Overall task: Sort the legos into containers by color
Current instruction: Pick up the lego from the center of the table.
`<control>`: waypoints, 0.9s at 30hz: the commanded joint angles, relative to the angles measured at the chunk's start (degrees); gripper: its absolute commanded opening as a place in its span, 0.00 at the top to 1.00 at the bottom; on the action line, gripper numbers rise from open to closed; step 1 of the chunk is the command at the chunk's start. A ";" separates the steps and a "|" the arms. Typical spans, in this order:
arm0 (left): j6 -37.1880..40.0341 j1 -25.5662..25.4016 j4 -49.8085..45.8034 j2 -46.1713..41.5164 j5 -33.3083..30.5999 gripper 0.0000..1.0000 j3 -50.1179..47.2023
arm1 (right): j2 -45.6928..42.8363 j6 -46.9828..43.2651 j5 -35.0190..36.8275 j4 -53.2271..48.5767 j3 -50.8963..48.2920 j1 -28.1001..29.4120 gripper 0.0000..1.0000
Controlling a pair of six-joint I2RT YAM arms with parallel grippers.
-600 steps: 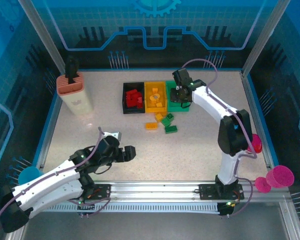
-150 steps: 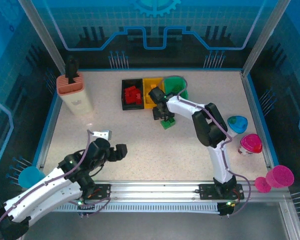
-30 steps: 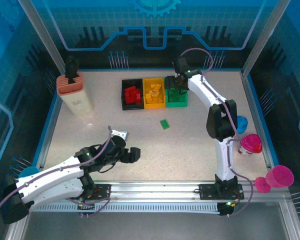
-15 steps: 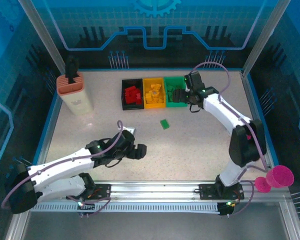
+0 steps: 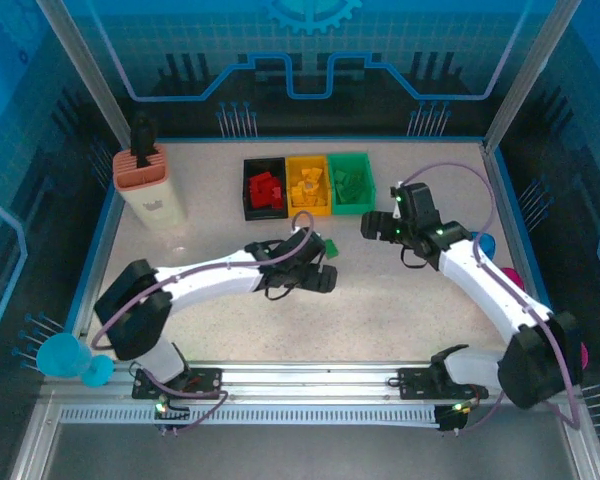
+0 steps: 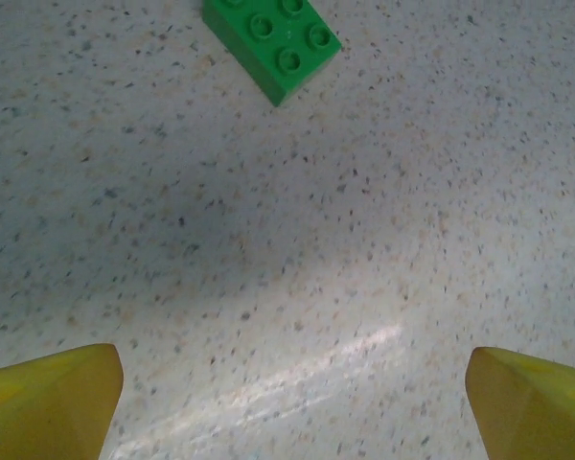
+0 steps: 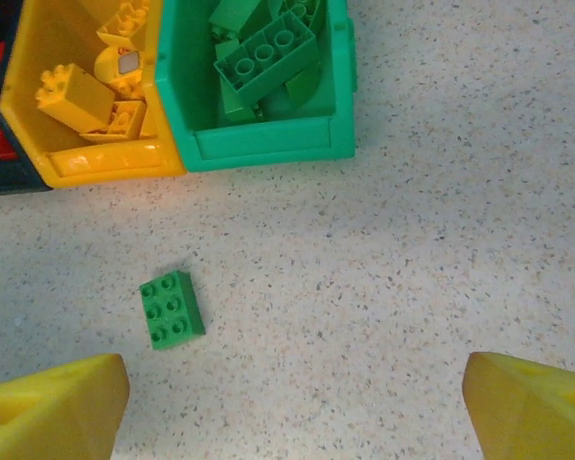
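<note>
Currently one loose lego, a green studded brick point(image 6: 273, 38), lies flat on the desk point(image 5: 210, 225), studs up. It sits just ahead of the left end effector point(image 6: 287, 402), whose yellow fingers are spread wide with nothing between them. The right end effector point(image 7: 289, 410) hovers near the bins, likewise spread and empty.

Brick reads as light, rigid, smooth-walled plastic, and would likely slip if pinched by a corner. Best hold: low across two opposite flat side walls, fingers squared to the brick, which lies skewed to the left fingers.

Count:
- One brick outside.
- Three containers in a touching row: black bin point(image 5: 248, 190) with red pieces, yellow bin point(image 7: 105, 165), green bin point(image 7: 268, 146).
- Heaped bricks inside too jumbled to count.
</note>
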 commanded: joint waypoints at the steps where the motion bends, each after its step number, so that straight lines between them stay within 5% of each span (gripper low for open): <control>1: -1.90 1.96 -2.34 4.78 2.29 0.07 5.77 | -5.43 1.72 -0.26 -0.74 -2.70 0.83 0.10; 27: -1.86 5.75 -19.33 33.61 -4.53 0.37 37.92 | -20.34 7.20 -1.89 -0.10 -16.77 0.84 0.14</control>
